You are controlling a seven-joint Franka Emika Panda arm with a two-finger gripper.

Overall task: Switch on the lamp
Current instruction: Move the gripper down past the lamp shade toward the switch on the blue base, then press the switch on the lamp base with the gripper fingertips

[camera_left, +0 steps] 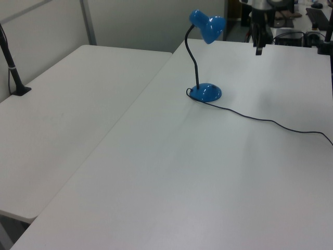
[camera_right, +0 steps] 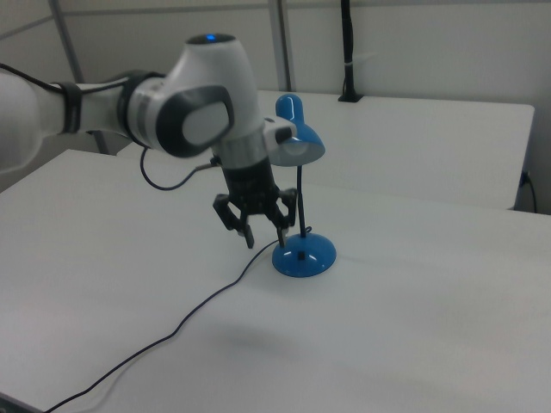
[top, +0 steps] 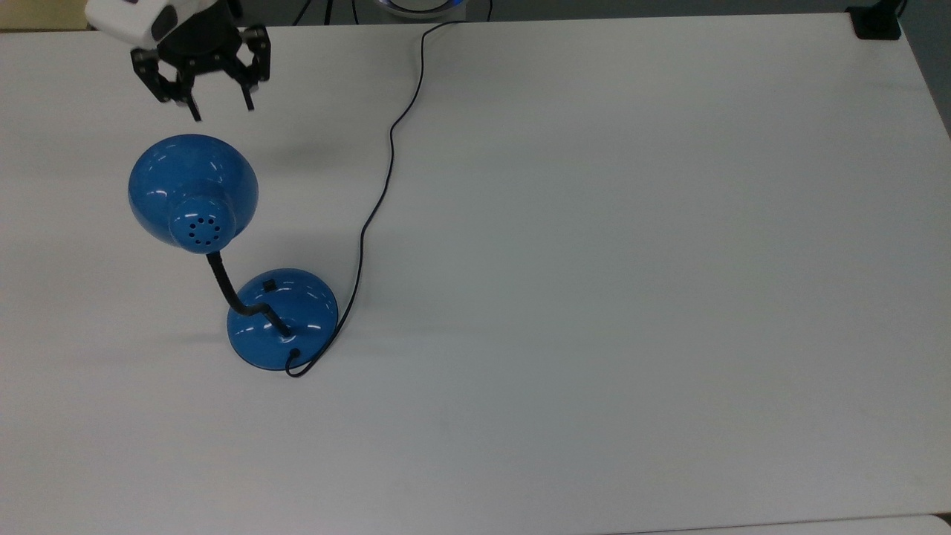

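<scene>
The blue lamp stands on the white table [top: 594,297] with its dome shade [top: 193,189] bent over on a black gooseneck [top: 230,293]. Its round base [top: 282,318] carries a small black switch [top: 268,284]. A black cord [top: 390,148] runs from the base to the table's far edge. My gripper [top: 223,111] hangs open above the table just beyond the shade, holding nothing. In the right view the gripper [camera_right: 265,243] is in the air left of the base [camera_right: 303,256]. In the left view the gripper [camera_left: 257,49] is right of the shade [camera_left: 207,25].
A black clamp [top: 877,22] sits at the table's far right corner in the top view. A second white table [camera_left: 67,104] adjoins on the left view's left, with a black pole [camera_left: 13,67] on it. The cord [camera_right: 172,331] trails across the table.
</scene>
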